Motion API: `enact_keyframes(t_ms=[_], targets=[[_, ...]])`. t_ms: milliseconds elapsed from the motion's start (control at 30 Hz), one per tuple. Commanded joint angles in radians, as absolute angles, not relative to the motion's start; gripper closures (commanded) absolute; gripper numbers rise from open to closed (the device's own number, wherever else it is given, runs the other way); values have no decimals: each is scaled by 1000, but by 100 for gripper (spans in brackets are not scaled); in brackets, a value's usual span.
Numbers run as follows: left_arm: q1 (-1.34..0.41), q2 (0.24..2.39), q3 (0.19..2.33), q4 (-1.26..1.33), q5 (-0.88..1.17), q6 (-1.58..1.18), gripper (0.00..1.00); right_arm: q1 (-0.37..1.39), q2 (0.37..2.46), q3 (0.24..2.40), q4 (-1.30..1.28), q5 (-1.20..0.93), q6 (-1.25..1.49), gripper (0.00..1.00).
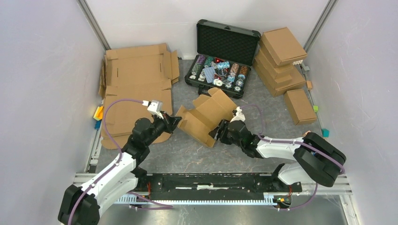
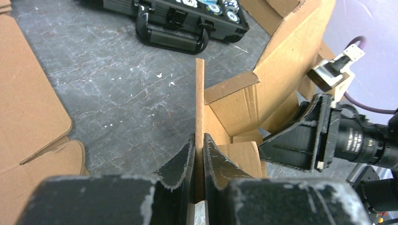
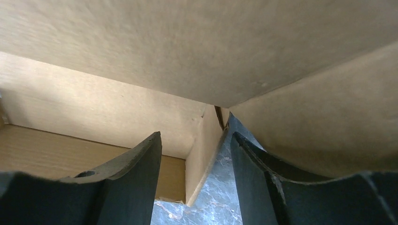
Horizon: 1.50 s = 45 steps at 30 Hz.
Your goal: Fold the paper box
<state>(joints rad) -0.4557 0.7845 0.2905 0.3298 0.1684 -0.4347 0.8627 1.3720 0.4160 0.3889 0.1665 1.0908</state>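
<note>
Cardboard box [image 1: 206, 117] half-folded at table [image 1: 187, 152] centre, black case [image 1: 227, 42] at its 12 o'clock | left claw [image 2: 199, 143] pinching upright flap [image 2: 200, 93] at box's 9 o'clock | right claw [image 3: 196, 136] spread at box's 4 o'clock edge

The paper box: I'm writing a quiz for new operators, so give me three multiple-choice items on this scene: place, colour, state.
1. Where is the paper box? A. on the table before the case B. inside the case C. atop the flat sheets
2. The case is: A. red B. black C. white
3. The left end effector is: A. open in mid-air B. shut on a chip C. shut on a paper box flap
Answers: 1 A, top view shows it mid-table; 2 B, black shell and foam; 3 C, its fingers clamp a cardboard edge.
</note>
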Motion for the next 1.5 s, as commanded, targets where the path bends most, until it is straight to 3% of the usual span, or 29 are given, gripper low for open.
enact_keyframes(t_ms=[0,467,567,633,667,900,967,1100,1200,1300,1467], targets=[[-469,753,282,408,189,-471,87,887,1391,475,306,198,1068,39],[-481,644,210,411,197,-473,86,925,1496,523,323,252,1099,55],[-480,625,198,410,207,-473,86,928,1511,526,331,274,1102,70],[-481,613,194,411,211,-471,86,929,1513,537,305,288,1098,97],[-480,609,193,411,213,-471,86,931,1512,545,274,304,1097,100],[-482,629,178,475,276,-497,82,936,1474,589,133,435,994,100],[-483,656,179,480,294,-512,74,934,1468,610,84,470,948,100],[-482,650,199,390,285,-528,41,931,1412,613,25,507,802,100],[-481,629,213,314,274,-569,27,913,1333,563,21,501,689,100],[-480,630,215,297,292,-619,19,862,1255,523,-10,459,596,99],[-481,691,242,200,295,-651,18,779,1178,516,-105,407,440,92]])
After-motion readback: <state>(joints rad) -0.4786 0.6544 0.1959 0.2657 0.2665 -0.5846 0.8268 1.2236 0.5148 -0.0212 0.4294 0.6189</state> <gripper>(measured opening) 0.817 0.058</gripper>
